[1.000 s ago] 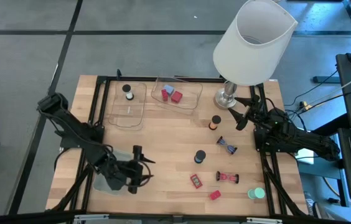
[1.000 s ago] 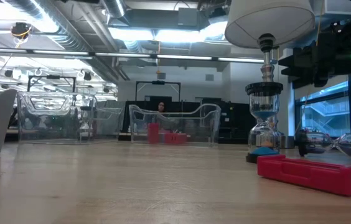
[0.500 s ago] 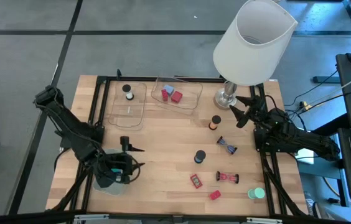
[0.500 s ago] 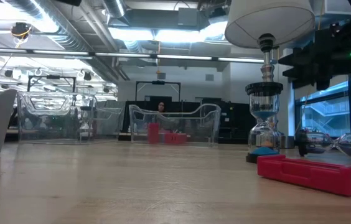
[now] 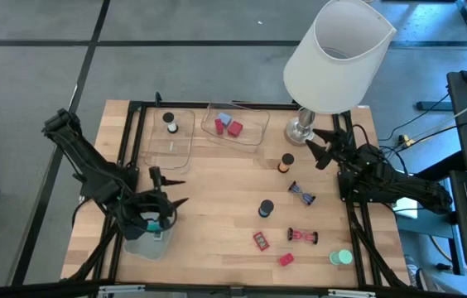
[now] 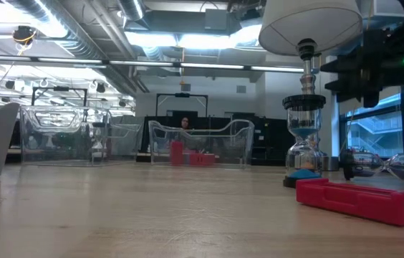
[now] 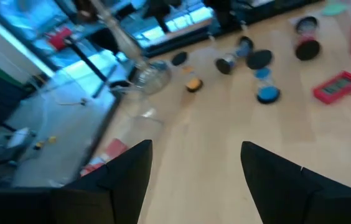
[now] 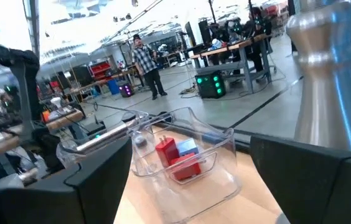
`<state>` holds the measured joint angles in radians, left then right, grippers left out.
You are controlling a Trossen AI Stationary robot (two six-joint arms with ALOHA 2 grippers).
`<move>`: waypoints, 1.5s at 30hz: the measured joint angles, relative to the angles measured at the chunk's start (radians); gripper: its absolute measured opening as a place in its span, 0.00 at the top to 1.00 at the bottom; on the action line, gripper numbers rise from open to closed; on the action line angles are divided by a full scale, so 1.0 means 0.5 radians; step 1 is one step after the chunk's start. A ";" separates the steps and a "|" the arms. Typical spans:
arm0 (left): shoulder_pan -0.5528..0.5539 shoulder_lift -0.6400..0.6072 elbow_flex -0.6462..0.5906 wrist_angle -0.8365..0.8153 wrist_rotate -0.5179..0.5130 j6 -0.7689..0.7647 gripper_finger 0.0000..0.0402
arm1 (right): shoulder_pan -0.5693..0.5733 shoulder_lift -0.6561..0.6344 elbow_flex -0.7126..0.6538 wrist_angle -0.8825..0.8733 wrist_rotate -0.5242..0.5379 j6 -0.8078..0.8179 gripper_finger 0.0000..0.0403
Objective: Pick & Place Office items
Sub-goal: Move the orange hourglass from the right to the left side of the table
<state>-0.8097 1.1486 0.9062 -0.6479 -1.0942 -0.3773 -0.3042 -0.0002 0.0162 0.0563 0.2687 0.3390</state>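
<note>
Small office items lie on the right half of the table: a black cap with orange (image 5: pixel 286 163), a blue hourglass on its side, a black cap (image 5: pixel 265 209), a flat red piece (image 5: pixel 261 240), a red block (image 5: pixel 286 259) and a teal round piece (image 5: pixel 343 257). Red and blue blocks (image 5: pixel 228 126) sit in a clear tray (image 5: pixel 254 136). A black cap (image 5: pixel 171 124) sits in the other clear tray (image 5: pixel 167 149). My left gripper (image 5: pixel 166 187) is open over bare wood beyond the pale green tray (image 5: pixel 144 246). My right gripper (image 5: pixel 320 150) is open beside the lamp base (image 5: pixel 301 128).
The big white lamp (image 5: pixel 337 54) overhangs the table's far right corner. The flat red piece (image 6: pixel 363 197) and an hourglass-shaped piece (image 6: pixel 304 143) stand close to the low camera. A person (image 8: pixel 144 62) walks in the room behind. Bare wood lies at the table's middle.
My left gripper has swung from the right of the pale green tray toward the table's far edge and slightly left, turning so that its fingers point more toward the far side. It has stayed open. My right gripper has kept still.
</note>
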 joint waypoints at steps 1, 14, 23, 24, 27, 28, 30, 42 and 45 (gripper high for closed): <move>0.000 -0.012 0.000 0.000 -0.033 0.011 0.40 | 0.000 0.000 0.000 0.000 0.001 0.068 0.19; 0.002 -0.047 0.000 0.001 -0.082 -0.011 0.40 | 0.000 0.000 -0.001 0.006 0.010 0.887 0.19; 0.002 -0.047 0.000 0.000 -0.117 0.048 0.40 | 0.042 0.000 0.000 0.021 -0.217 0.481 0.19; 0.002 -0.047 0.000 0.000 -0.136 0.050 0.40 | 0.057 0.000 0.000 0.024 -0.216 0.418 0.19; 0.002 -0.047 0.001 0.001 -0.173 0.049 0.40 | 0.103 0.000 -0.001 0.023 -0.202 0.290 0.19; 0.002 -0.047 0.000 0.000 -0.179 0.049 0.40 | 0.119 0.000 -0.001 0.023 -0.212 0.275 0.19; 0.002 -0.047 0.000 0.001 -0.181 0.049 0.40 | 0.158 0.003 -0.001 0.023 -0.281 0.244 0.19; 0.099 -0.047 0.000 0.001 -0.324 0.049 0.40 | 0.351 0.373 -0.001 0.632 -0.264 -0.287 0.19; 0.166 -0.047 0.000 0.000 -0.315 0.063 0.40 | 0.363 0.451 -0.001 0.909 -0.308 -0.477 0.19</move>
<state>-0.7268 1.1252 0.9062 -0.6479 -1.2518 -0.3458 -0.1227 0.2255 0.0158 0.5109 0.1147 0.1002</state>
